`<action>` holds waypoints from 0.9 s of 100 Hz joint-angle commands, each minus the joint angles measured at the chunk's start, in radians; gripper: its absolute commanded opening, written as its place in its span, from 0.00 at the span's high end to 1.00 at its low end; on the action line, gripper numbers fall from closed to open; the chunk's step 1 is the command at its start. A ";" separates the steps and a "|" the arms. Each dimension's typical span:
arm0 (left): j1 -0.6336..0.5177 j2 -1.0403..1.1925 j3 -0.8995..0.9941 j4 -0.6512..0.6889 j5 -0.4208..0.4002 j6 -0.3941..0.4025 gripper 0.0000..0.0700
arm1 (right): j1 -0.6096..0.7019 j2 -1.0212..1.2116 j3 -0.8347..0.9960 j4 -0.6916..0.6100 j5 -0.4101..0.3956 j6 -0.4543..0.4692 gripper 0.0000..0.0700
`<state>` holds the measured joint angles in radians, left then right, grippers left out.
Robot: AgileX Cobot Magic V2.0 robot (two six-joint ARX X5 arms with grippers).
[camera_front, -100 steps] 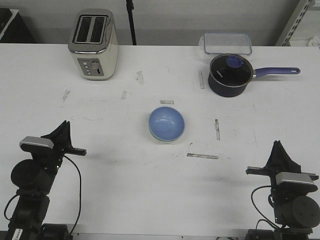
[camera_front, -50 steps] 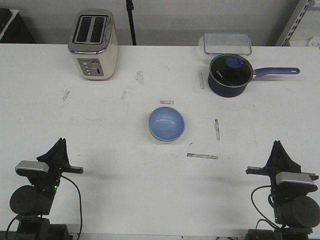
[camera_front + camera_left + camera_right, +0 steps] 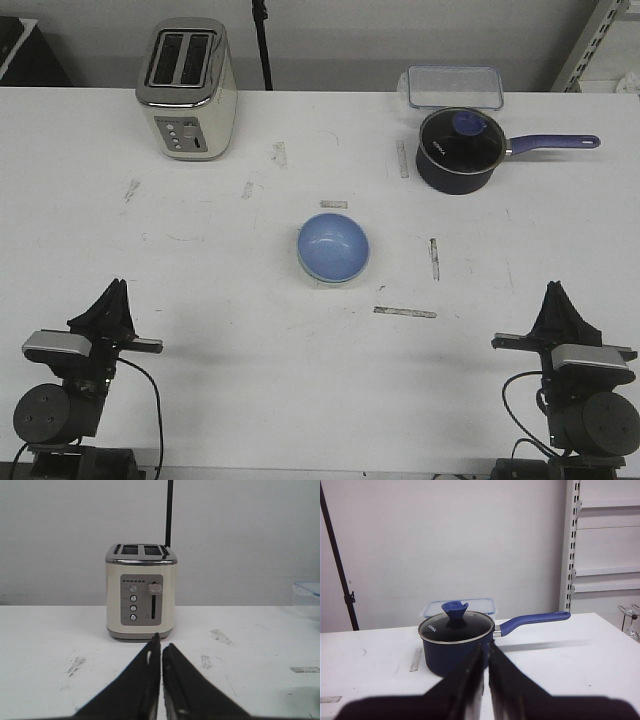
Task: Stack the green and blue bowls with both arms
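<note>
Front view shows our two bowls nested at the middle of the white table (image 3: 250,380): the blue bowl (image 3: 333,246) sits inside the green bowl (image 3: 322,279), of which only a pale rim peeks out. Our left gripper (image 3: 118,287) rests at the near left edge and our right gripper (image 3: 553,289) at the near right, both well apart from the bowls, each with its fingers pressed together on nothing. We face the toaster (image 3: 141,591) on the left and the saucepan (image 3: 456,641) on the right.

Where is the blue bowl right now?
In the front view, the blue bowl sits near the table's middle, nested in the green bowl, whose rim shows beneath it. The saucepan stands beyond it to the right, the toaster beyond it to the left.
</note>
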<state>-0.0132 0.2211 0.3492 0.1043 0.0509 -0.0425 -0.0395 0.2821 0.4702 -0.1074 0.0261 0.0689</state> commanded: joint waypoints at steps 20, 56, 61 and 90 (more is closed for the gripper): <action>0.001 -0.008 -0.004 0.013 -0.002 -0.003 1.00 | 0.002 -0.002 0.002 0.010 0.000 0.013 0.99; 0.013 -0.167 -0.187 0.047 -0.024 -0.003 1.00 | 0.002 -0.002 0.002 0.010 0.000 0.013 0.99; 0.017 -0.184 -0.209 0.048 -0.026 -0.003 1.00 | 0.002 -0.002 0.002 0.010 0.000 0.013 0.99; 0.019 -0.218 -0.292 0.071 -0.026 -0.003 1.00 | 0.002 -0.002 0.002 0.010 0.000 0.013 0.99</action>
<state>0.0055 0.0055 0.0711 0.1520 0.0265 -0.0429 -0.0391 0.2821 0.4702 -0.1078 0.0261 0.0689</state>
